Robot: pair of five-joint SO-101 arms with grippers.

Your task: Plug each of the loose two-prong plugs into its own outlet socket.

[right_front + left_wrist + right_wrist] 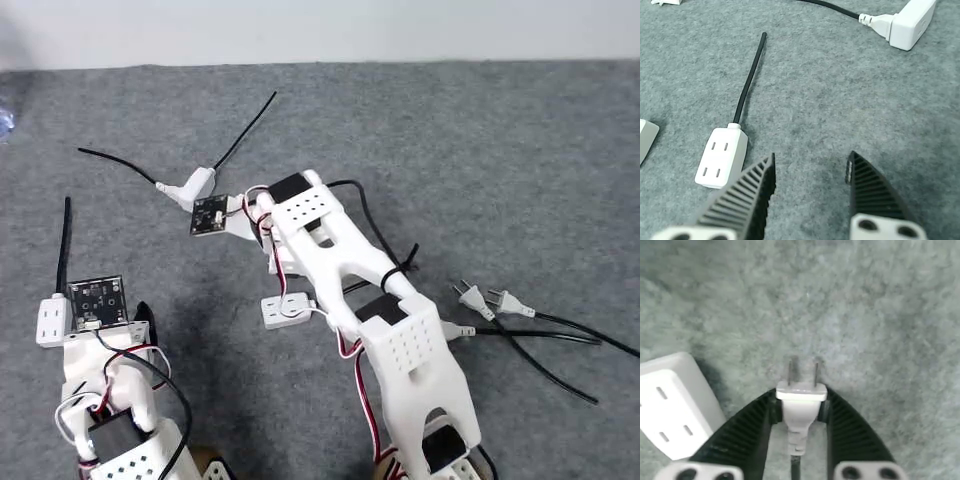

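My right gripper (801, 395) is shut on a white two-prong plug (801, 399), its prongs pointing out over the grey mat. A white outlet block (671, 410) lies just beside it, the same block (190, 187) beside that arm's middle in the high view. My left gripper (810, 161) hangs open and holds nothing. A second white outlet (721, 157) with a short black cord lies just off one of its fingers (747, 192); it is at the left edge (52, 320) in the high view. Two loose plugs (470, 295) (505, 301) lie at the right.
The white outlet (285, 308) by my right gripper lies against the right arm's middle. Another plug (461, 329) sits beside that arm, its black cord running right. Black cords trail across the mat at right and at the back left.
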